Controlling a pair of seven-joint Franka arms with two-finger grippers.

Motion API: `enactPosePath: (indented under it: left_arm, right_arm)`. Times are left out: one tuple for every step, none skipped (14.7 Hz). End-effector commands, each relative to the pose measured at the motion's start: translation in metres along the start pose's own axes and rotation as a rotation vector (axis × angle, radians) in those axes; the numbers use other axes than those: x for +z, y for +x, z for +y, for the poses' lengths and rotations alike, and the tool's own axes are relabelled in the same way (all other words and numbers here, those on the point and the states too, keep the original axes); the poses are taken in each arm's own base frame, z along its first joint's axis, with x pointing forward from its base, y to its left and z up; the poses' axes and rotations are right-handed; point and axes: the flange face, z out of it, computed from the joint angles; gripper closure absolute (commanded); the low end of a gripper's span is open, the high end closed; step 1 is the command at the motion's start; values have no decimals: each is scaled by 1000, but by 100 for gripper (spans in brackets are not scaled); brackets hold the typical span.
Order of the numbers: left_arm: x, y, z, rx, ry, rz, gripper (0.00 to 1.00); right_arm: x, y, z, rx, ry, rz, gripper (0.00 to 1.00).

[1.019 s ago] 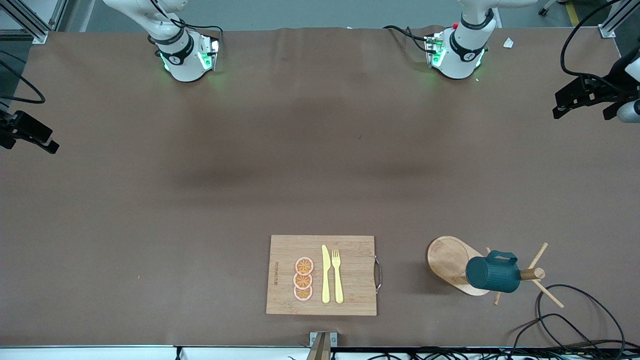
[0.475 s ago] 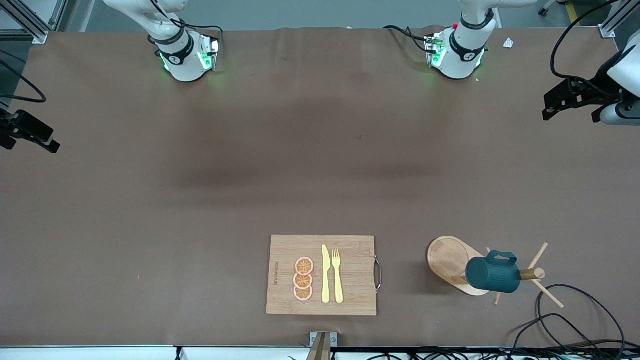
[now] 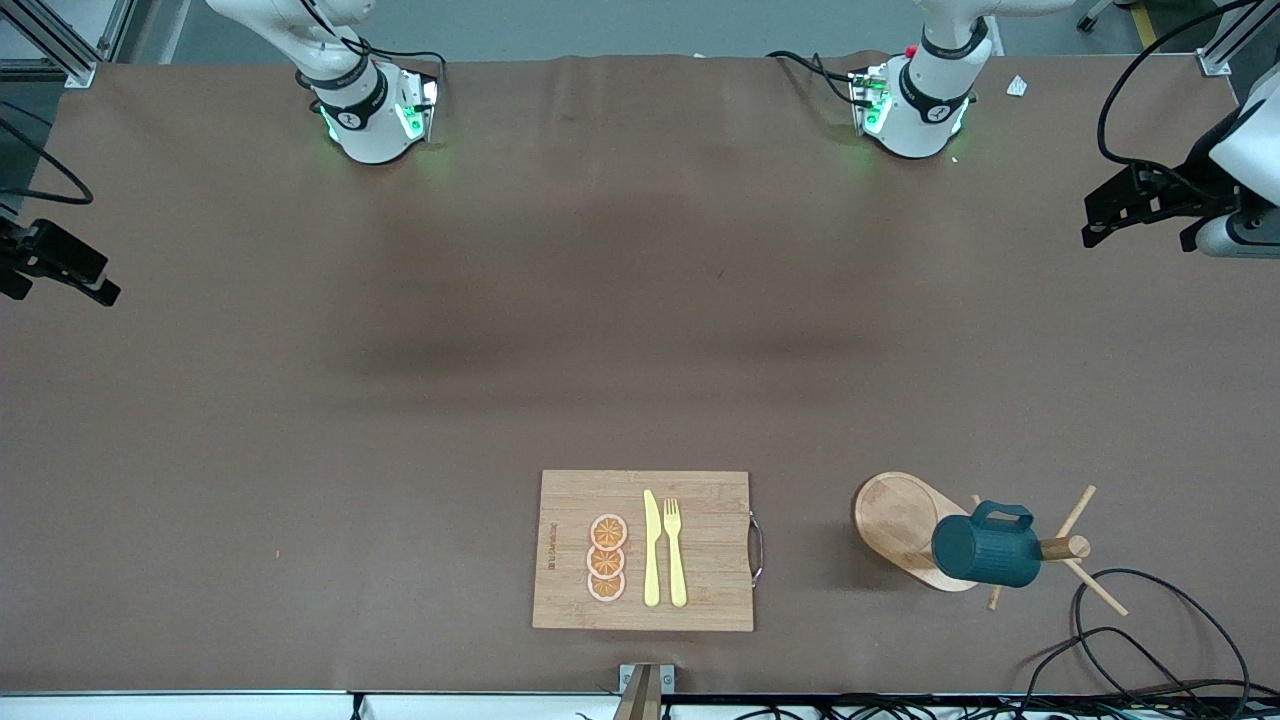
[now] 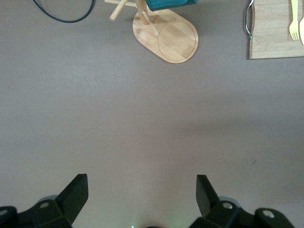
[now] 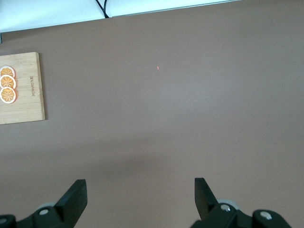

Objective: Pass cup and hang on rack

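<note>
Nearest the front camera, the cup [image 3: 986, 552] already hangs by its handle on a peg of the rack [image 3: 905, 520], beside the board [image 3: 643, 550], so the left pincer [image 4: 141, 194] and right pincer [image 5: 140, 197] wait empty, jaws wide, above bare table [image 3: 640, 330].
</note>
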Motion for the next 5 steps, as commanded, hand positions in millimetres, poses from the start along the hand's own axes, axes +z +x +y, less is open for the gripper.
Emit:
enactPosePath:
  left_arm:
    - [-3, -1, -1, -2, -1, 11, 0]
    - [-2, -1, -1, -2, -3, 9, 0]
    - [0, -1, -1, 0, -3, 2, 0]
    - [2, -1, 0, -12, -2, -4, 0]
    - [5, 2, 2, -8, -2, -9, 0]
  right_arm:
    - [-3, -10, 1, -11, 1, 9, 0]
    - [-3, -10, 1, -11, 1, 9, 0]
    - [-3, -10, 1, -11, 1, 9, 0]
    - [-3, -10, 1, -11, 1, 9, 0]
    - [-3, -10, 1, -9, 1, 10, 0]
